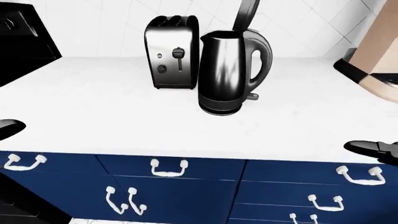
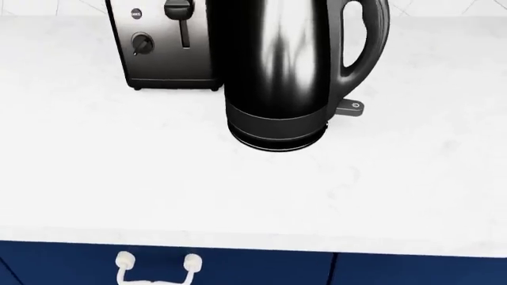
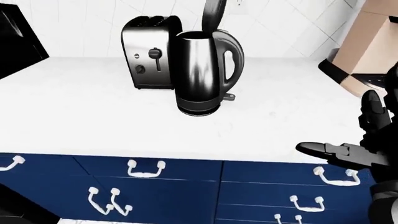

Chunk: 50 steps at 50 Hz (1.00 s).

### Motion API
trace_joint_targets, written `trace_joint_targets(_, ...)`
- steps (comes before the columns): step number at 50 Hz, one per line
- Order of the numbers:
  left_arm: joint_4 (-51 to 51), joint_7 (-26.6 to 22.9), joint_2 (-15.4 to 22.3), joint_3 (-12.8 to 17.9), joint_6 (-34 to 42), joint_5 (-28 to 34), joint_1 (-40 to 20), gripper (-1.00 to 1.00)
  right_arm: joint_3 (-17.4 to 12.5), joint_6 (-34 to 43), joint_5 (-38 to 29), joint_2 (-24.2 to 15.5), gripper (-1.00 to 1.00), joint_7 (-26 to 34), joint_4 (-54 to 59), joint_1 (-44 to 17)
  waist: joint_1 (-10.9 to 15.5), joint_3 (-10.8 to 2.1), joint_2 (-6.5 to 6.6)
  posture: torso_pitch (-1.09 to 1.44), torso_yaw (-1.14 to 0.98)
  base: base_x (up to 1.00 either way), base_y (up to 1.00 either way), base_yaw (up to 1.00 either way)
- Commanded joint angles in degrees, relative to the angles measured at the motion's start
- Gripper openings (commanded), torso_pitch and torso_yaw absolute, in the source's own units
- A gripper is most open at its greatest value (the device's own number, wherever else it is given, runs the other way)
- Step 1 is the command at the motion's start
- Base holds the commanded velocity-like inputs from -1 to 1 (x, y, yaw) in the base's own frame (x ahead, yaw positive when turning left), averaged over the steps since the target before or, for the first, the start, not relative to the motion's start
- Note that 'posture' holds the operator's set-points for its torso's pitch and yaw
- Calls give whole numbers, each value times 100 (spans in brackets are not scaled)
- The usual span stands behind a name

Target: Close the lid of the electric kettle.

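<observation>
Clearly spread and holding nothing: right hand [image 3: 367,140], fingers [image 3: 323,149] reaching leftward over the counter's near edge at the right side of the right-eye view, touching neither kettle nor toaster. Only a dark tip of the left hand [image 1: 9,127] at the left edge of the left-eye view, over the counter; impossible to tell whether its fingers were apart or together.

Well apart from both hands, near the middle of the counter: the kettle [image 1: 227,70], dark and shiny, upright on its round base, handle [image 1: 261,53] toward the view's right. Lid [image 1: 246,14] swung up and standing nearly vertical above the rim, mouth uncovered; inside not visible. Small switch tab [image 2: 349,108] jutting from the base under the handle.

Just beside the kettle, on its left and a little farther toward the wall: a chrome toaster [image 1: 168,53], lever and knob facing the camera, two slots on top; nothing seen in the slots.

Underneath, a white counter [image 1: 93,116]; below it, blue drawers [image 1: 174,186] with white handles. White tiled wall [image 1: 93,23] above. Black appliance [image 1: 24,42] at upper left, tan object [image 1: 379,51] at far right.
</observation>
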Motion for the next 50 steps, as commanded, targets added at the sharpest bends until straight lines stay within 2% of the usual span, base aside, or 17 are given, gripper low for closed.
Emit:
trace_joint_targets(1,-100,-20,117,51,-169,31,-77,100,-32,-152,14,-99,100,-15,-142,-89,1,-81,8,-30,0,0,0,0)
trace_joint_targets(13,-45,-94,45,-32,-253,188,-97,100,-52,-94,40,-107,100,-23,-190,-99,33,-747,8,-42,0,0,0,0)
trace_joint_targets(23,-81,-136,-8,-19,-257,229,-91,100,-14,-143,6,-72,100,-13,-179,-69,66,-1068,1,-51,0,0,0,0)
trace_joint_targets(32,-80,-136,-22,-55,-342,192,-76,100,29,-167,-38,-48,100,-9,-164,-66,89,-1158,3,-51,0,0,0,0)
trace_joint_targets(42,-132,-183,11,-83,-312,316,-102,100,-57,-100,21,-87,100,-7,-184,-92,90,-1175,-3,-51,0,0,0,0)
trace_joint_targets(50,-162,-180,21,-52,-257,305,-131,100,-12,-93,2,-97,100,-11,-178,-94,80,-1183,-2,-51,0,0,0,0)
